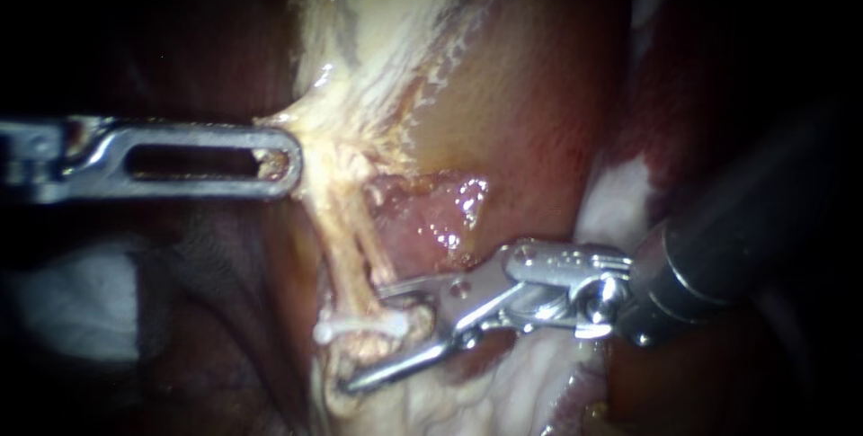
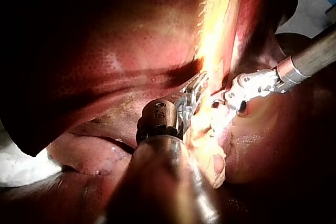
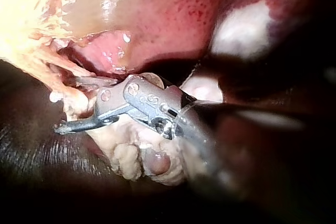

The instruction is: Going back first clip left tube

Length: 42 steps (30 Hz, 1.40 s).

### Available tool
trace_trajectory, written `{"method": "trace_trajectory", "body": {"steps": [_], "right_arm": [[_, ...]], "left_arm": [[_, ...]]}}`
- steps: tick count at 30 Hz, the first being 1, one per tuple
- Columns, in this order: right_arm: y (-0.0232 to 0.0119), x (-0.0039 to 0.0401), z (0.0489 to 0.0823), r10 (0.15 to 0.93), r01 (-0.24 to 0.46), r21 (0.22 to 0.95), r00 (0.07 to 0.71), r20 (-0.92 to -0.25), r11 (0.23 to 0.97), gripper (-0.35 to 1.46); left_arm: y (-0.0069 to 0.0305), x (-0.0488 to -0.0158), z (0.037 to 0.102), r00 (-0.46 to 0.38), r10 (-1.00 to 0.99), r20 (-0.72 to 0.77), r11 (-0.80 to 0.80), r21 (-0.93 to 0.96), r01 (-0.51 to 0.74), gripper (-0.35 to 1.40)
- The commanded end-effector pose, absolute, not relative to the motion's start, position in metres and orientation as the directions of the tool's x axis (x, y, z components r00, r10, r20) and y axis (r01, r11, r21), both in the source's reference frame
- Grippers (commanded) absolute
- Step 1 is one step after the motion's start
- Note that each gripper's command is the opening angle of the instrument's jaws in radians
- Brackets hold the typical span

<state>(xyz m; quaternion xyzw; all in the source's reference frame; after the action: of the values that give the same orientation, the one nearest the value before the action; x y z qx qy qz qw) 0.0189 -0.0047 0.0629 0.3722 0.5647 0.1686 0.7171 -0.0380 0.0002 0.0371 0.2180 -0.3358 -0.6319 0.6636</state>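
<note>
Where two thin pale tubes (image 1: 352,247) run down the frame's centre, we count one white clip (image 1: 360,323) lying crosswise at their lower end, and two tools. Our right tool (image 1: 364,340) stands spread, one jaw above the clip and one below. Our left tool (image 1: 286,166), at centre left, pinches pale tissue (image 1: 310,135). Red tissue (image 1: 539,85) lies to the right.
</note>
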Motion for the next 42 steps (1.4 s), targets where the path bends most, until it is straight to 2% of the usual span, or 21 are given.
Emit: {"method": "trace_trajectory", "body": {"steps": [1,9,17,29,42], "right_arm": [[-0.0046,0.0187,0.0628,0.656,0.17,0.716,0.304,-0.691,0.677,0.6],[-0.0044,0.0165,0.0616,0.606,0.117,0.668,0.329,-0.724,0.735,0.6],[-0.0032,0.0124,0.0589,0.532,0.15,0.597,0.323,-0.783,0.788,0.6],[0.0006,0.0048,0.0539,0.45,0.145,0.495,0.26,-0.854,0.856,0.6],[0.0014,0.0031,0.0533,0.398,0.158,0.439,0.236,-0.887,0.884,0.6]], "left_arm": [[0.0002,-0.038,0.0371,-0.024,-0.985,0.17,0.106,0.714,0.692,-0.35],[0.0002,-0.0379,0.0372,-0.023,-0.985,0.17,0.107,0.714,0.692,-0.35],[0.0003,-0.0378,0.0375,-0.023,-0.985,0.171,0.108,0.715,0.691,-0.35],[0.0001,-0.038,0.0386,-0.022,-0.984,0.175,0.111,0.711,0.695,-0.35],[-0.0026,-0.0422,0.0446,0.004,-0.984,0.178,0.132,0.715,0.687,-0.35]]}}
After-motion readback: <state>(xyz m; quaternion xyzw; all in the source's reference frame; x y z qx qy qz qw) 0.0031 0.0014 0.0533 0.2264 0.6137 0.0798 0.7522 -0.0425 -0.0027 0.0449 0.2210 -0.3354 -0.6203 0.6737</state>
